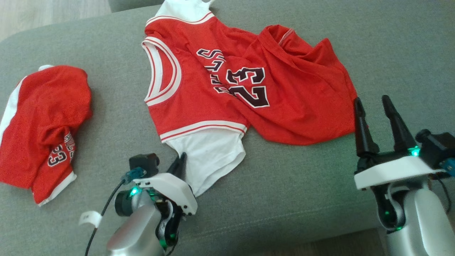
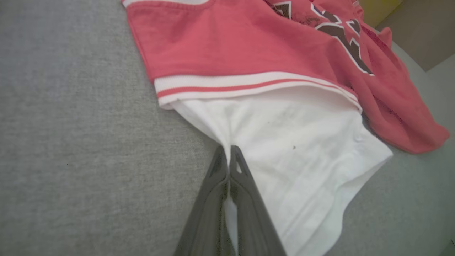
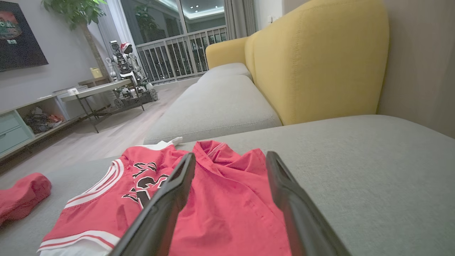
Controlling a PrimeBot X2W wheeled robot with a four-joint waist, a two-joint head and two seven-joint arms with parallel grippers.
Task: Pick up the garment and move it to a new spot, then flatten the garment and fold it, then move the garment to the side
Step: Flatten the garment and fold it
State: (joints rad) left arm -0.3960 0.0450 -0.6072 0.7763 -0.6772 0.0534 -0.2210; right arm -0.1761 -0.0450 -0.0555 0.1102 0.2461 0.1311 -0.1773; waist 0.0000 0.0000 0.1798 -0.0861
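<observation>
Two red jerseys on grey sofa cushion: crumpled jersey far left, number-23 jersey spread mid-cushion. Clamped tight on white sleeve at its near edge: left gripper. Spread wide and empty, just beside its right edge: right gripper.

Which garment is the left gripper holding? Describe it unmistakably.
On the grey sofa seat, it is the red jersey spread across the middle. Unlike the bunched red garment at the left, it has a white sleeve, pinched by the left gripper.
</observation>
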